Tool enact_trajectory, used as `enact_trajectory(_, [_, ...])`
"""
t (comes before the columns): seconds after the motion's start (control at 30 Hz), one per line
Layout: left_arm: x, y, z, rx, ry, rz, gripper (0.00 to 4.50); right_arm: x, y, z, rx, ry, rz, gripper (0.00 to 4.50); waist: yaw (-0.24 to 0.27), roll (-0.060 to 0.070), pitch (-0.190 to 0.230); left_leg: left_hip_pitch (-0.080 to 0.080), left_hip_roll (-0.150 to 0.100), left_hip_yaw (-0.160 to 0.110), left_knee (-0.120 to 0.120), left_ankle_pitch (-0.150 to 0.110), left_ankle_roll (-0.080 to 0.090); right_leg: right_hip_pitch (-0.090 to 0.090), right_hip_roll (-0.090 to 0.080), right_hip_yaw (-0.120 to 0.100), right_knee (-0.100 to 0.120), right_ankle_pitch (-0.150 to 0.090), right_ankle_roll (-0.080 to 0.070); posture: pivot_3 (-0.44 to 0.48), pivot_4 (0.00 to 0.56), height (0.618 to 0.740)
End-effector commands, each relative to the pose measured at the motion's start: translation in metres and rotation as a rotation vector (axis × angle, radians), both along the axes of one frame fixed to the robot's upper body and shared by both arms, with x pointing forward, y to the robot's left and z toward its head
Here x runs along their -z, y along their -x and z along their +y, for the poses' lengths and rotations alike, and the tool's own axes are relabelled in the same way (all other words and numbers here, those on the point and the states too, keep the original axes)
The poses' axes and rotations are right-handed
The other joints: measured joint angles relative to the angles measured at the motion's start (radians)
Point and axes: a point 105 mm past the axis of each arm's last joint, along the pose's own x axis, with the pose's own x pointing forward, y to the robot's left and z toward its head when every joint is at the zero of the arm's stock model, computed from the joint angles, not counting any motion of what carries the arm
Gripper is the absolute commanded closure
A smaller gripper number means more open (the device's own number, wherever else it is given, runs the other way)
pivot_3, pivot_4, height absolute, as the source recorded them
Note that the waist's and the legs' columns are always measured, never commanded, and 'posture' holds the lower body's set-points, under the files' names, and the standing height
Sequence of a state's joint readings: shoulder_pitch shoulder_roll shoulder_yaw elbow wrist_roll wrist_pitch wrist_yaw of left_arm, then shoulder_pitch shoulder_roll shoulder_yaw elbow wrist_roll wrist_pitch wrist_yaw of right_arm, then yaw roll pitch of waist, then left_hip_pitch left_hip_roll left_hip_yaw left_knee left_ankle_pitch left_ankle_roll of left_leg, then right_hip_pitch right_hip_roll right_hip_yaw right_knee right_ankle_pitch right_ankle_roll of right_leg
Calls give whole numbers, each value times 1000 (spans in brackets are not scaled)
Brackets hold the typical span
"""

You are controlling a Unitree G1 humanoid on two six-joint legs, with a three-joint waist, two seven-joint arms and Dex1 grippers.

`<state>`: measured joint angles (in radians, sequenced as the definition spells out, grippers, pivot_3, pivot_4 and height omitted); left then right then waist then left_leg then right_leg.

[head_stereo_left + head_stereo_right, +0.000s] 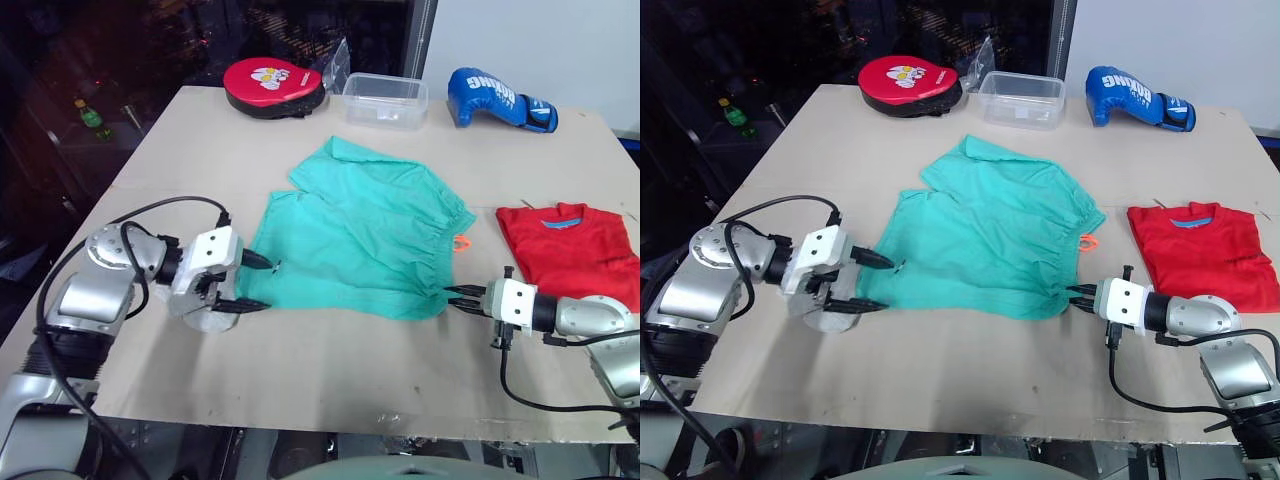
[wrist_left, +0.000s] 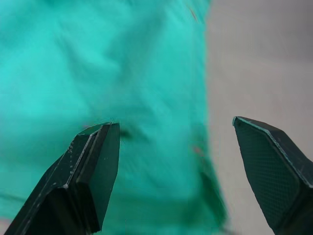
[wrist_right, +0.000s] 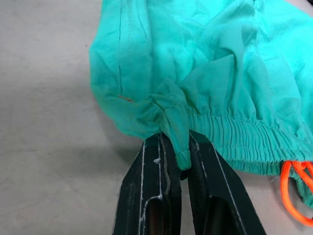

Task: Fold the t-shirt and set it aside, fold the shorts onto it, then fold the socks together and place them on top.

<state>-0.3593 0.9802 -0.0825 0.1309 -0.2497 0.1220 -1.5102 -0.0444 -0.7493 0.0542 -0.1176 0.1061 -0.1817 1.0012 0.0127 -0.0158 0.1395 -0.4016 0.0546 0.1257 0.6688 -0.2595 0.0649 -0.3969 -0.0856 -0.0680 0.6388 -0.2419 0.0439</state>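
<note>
The teal shorts (image 1: 360,235) lie spread flat in the middle of the table, their orange drawstring (image 1: 461,242) toward the right. My right gripper (image 3: 178,147) is shut on the near corner of the gathered waistband (image 3: 234,137). My left gripper (image 1: 266,285) stands open at the shorts' left hem, its fingers (image 2: 93,166) straddling the edge of the fabric. The red t-shirt (image 1: 570,250) lies folded at the right, blue collar band up. A small light grey lump (image 1: 825,320), seemingly the socks, shows beneath my left gripper's body.
Along the table's far edge sit a round red mitt (image 1: 275,85), a clear plastic tub (image 1: 385,98) and a blue boxing glove (image 1: 500,98). The table's near edge (image 1: 350,415) runs well behind my wrists. A green bottle (image 1: 95,118) stands off the table at the left.
</note>
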Motion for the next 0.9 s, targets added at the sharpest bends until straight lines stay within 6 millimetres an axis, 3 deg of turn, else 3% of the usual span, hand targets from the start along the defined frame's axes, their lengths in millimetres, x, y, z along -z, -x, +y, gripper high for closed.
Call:
enact_trajectory(0.03, [7, -3, 8, -5, -50, -42, 534, -6, 0, 1, 13, -43, -13, 4429, 0, 0, 0, 0, 0, 0, 0, 0, 0, 0, 0, 0, 0, 0, 0, 0, 150, 740])
enact_trajectory(0.27, [21, -30, 7, -79, -85, -146, 534, -14, 2, 5, 42, -107, -11, 4429, 1, 0, 0, 0, 0, 1, 0, 0, 0, 0, 0, 0, 1, 0, 0, 0, 150, 740])
enact_trajectory(0.37, [19, -32, 7, -74, -76, -148, 1157, -21, 0, -1, 62, -103, -18, 4500, -1, 0, 0, 1, 0, 2, 0, 0, 0, 0, 0, 0, 1, 0, 0, 0, 150, 740])
enact_trajectory(0.47, [7, -34, 2, -67, -19, -154, 2593, -30, -2, -5, 80, -128, -14, 4500, -1, 0, 0, 1, 1, 2, 0, 0, 0, 0, 0, 0, 2, 0, 0, 0, 150, 740])
enact_trajectory(0.53, [-11, -42, -7, -92, 74, -186, 3533, -37, -5, -6, 94, -166, -14, 4500, 0, 0, 0, 1, 1, 2, 0, 0, 0, 0, 0, 0, 2, 0, 0, 0, 150, 740])
enact_trajectory(0.57, [-24, -47, -12, -116, 141, -202, 4230, -42, -9, -7, 116, -191, -16, 4500, 1, 0, 0, 1, 1, 2, 0, 0, 0, 0, 0, 0, 2, 0, 0, 0, 150, 740])
enact_trajectory(0.6, [-32, -50, -15, -130, 184, -210, 4482, -45, -11, -7, 131, -207, -16, 4500, 1, -1, 0, 1, 1, 2, 0, 0, 0, 0, 0, 0, 2, 0, 0, 0, 150, 740])
enact_trajectory(0.8, [-114, -63, -20, -245, 587, -158, 4482, -87, -41, -19, 224, -346, -89, 4500, -5, -2, 1, 0, 0, 2, 1, 0, 0, 0, 1, 0, 2, 2, 4, 0, 150, 740])
enact_trajectory(0.9, [-158, -91, -9, -363, 710, -265, 4482, -121, -64, -29, 274, -407, -149, 4500, -5, -3, 2, 2, 0, 1, 1, 0, 0, 1, 1, 0, 3, 2, 4, 0, 150, 740])
